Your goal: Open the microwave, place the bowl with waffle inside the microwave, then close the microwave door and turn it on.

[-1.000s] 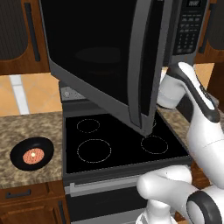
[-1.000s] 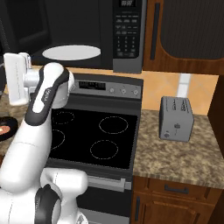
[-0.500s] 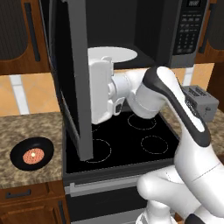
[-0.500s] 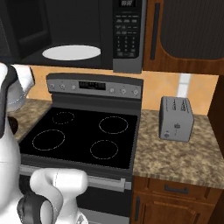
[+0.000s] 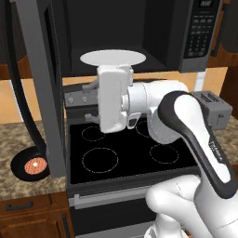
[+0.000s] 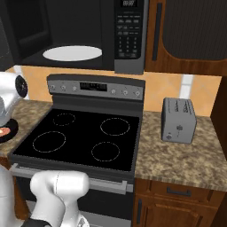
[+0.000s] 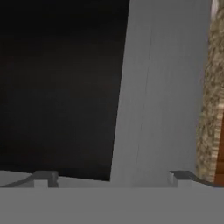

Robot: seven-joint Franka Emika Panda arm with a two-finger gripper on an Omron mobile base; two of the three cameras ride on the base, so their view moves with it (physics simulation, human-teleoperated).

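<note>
Door swung wide, bowl not yet fetched; risk lay in the reach past the door.

Left base view: the microwave (image 5: pixel 135 37) was seen open, the microwave door (image 5: pixel 44 88) standing edge-on between the gripper (image 5: pixel 90 102) and the bowl (image 5: pixel 30 166) with its waffle (image 5: pixel 35 165) on the desk (image 5: pixel 18 139); the door could be knocked. Right base view: the bowl (image 6: pixel 5 131) was glimpsed at the stove's (image 6: pixel 80 137) left; it could be nudged by the arm. Hand view: the jaws were spread wide, empty, facing the door (image 7: pixel 159 87).

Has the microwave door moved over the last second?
Yes. The microwave door swung left, further open; it previously covered the stove, now stands edge-on at its left edge.
</note>
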